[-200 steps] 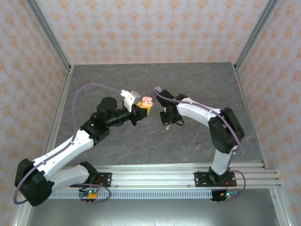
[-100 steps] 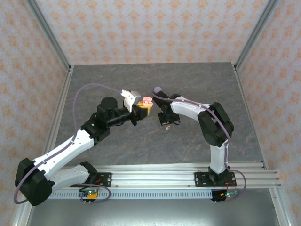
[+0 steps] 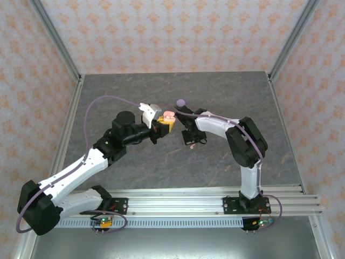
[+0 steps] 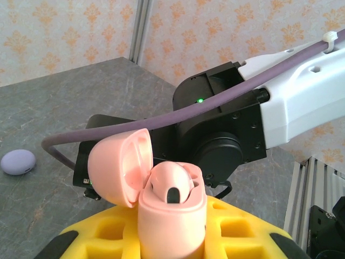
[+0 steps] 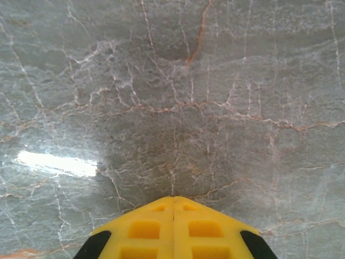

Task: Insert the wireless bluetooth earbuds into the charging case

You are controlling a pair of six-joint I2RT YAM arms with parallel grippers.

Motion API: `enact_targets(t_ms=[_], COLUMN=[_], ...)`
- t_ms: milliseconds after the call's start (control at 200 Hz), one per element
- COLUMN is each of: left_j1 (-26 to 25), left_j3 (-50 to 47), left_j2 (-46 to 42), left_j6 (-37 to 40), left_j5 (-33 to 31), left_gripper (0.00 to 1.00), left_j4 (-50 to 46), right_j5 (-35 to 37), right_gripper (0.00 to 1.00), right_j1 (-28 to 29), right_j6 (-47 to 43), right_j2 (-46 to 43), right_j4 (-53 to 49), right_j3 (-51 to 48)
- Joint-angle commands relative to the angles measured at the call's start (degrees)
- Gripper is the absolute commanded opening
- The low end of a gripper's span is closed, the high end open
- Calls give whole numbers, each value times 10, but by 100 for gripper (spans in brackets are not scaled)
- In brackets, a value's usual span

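My left gripper (image 3: 166,123) is shut on an open pale pink charging case (image 3: 169,115), held above the table. In the left wrist view the case (image 4: 172,210) stands upright between the yellow fingers (image 4: 242,234), its lid (image 4: 116,167) swung back to the left. One pink earbud (image 4: 173,183) sits in its well. My right gripper (image 3: 190,138) hangs just right of the case, its yellow fingers (image 5: 173,200) shut on nothing over bare marble. A tiny pink earbud (image 3: 192,145) lies on the table just below it.
A closed lilac case (image 3: 181,102) lies on the table behind the grippers; in the left wrist view the lilac case (image 4: 18,162) is at far left. The right arm's black wrist (image 4: 215,135) and purple cable (image 4: 161,121) stand close behind the pink case. Metal frame posts (image 3: 59,48) bound the table.
The right arm has folded inward and its wrist has shifted slightly left toward the pink case. The left arm holds still with the case.
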Motion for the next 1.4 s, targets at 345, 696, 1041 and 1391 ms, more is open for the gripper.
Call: enact_targets(t_ms=[345,696,1041,1391], left_j1=[-5,-5,-5,-6], left_j3=[14,16,16,17], left_j2=[2,3,3,3], left_j6=[2,1,1,3], left_j5=[-3,-2,-3,-3], left_gripper=[16,15,15,15], left_j4=[7,6,5,4], right_j5=[-41,-46,-71,-41], right_gripper=[4,6,21,44], right_j1=[-3,-3,-3,12], right_j6=[-10,0,7,-19], right_j2=[-45,-70,-100,-49], right_j4=[-50,-47,-34,-48], right_j3=[-41,-51,-35,0])
